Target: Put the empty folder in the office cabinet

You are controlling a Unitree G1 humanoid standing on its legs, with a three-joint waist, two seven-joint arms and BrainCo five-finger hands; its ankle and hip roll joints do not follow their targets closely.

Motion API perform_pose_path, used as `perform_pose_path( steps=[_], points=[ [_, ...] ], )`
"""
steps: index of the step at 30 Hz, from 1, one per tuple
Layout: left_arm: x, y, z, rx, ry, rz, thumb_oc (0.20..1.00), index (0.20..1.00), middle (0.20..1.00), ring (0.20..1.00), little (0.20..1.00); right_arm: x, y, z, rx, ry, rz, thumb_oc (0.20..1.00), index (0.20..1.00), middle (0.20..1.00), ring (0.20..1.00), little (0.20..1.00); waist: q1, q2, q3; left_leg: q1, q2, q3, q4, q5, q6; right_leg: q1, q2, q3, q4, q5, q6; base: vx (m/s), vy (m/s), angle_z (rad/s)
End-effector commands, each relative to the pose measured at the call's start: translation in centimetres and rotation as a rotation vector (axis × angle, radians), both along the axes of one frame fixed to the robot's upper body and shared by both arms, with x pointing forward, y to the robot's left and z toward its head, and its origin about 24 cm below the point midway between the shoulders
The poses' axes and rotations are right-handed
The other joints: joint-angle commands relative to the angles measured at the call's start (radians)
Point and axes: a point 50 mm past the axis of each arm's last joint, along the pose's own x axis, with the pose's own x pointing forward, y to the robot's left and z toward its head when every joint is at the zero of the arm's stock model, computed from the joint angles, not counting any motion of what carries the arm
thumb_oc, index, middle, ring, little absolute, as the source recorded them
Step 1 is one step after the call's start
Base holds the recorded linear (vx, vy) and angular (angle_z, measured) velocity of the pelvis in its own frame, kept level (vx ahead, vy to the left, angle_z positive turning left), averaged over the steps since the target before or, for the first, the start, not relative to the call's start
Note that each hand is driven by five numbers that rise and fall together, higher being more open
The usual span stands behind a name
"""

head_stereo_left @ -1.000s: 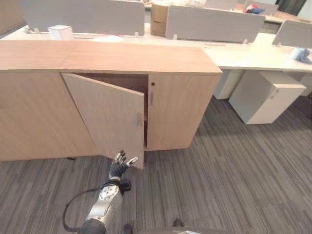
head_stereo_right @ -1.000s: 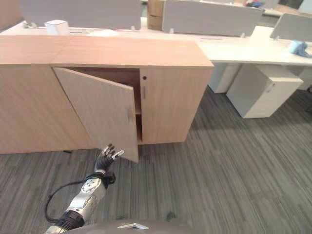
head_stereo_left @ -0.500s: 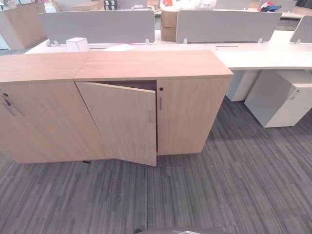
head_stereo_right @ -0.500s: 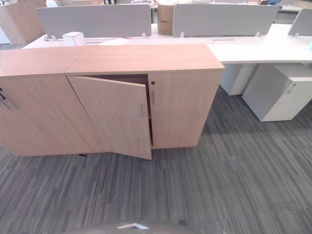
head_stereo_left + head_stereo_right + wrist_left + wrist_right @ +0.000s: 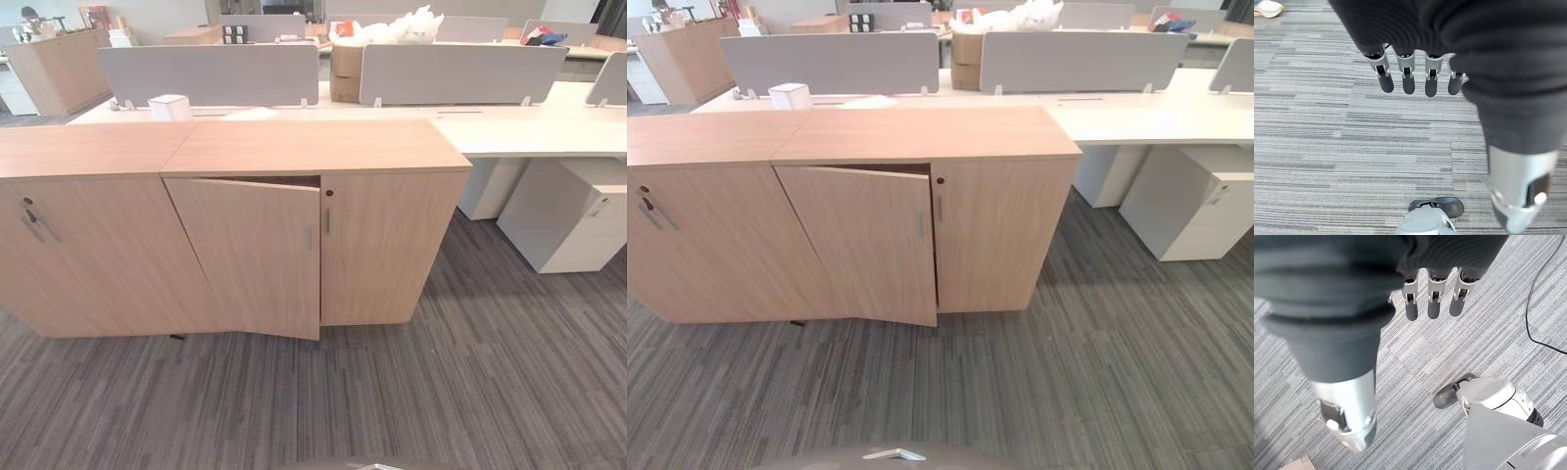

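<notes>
Cabinet door (image 5: pixel 257 257) closer to shut vs 1s ago; both hands empty.

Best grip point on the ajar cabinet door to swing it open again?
Take the cabinet door by its free right edge beside the small vertical handle, coming from the front right. It hinges on its left, and that edge stands proud of the closed door, leaving a gap for fingertips, probably. Both hands hang open: left hand, right hand.

We noted each hand, left hand (image 5: pixel 1415 73) and right hand (image 5: pixel 1432 296), had silver dark-tipped fingers under dark ribbed covers.
</notes>
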Motion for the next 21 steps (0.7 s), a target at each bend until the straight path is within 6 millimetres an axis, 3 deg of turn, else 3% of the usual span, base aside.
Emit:
perform_pose_path(
  steps=[1,21],
  points=[
    [0.99,-0.06,-0.07,0.002,-0.015,0.049,1.000,1.000,1.000,1.000,1.000,2.14,0.34,0.10,0.014,-0.032,0.017,1.000,1.000,1.000,1.000,1.000,0.008,-0.011,0.056,0.023,-0.033,-0.009,0.001,-0.113,0.031,-0.034,-0.064,-0.005,0.054,0.002,0.073,0.00,0.000,0.00],
    [1.44,0.30,-0.02,0.026,-0.037,0.055,1.000,1.000,1.000,1.000,1.000,1.63,0.73,-0.04,0.021,-0.025,0.001,1.000,1.000,1.000,1.000,1.000,0.011,-0.015,0.061,0.026,-0.033,-0.009,0.001,-0.118,0.028,-0.025,-0.070,-0.013,0.050,-0.005,0.073,0.00,0.000,0.00]
  ],
)
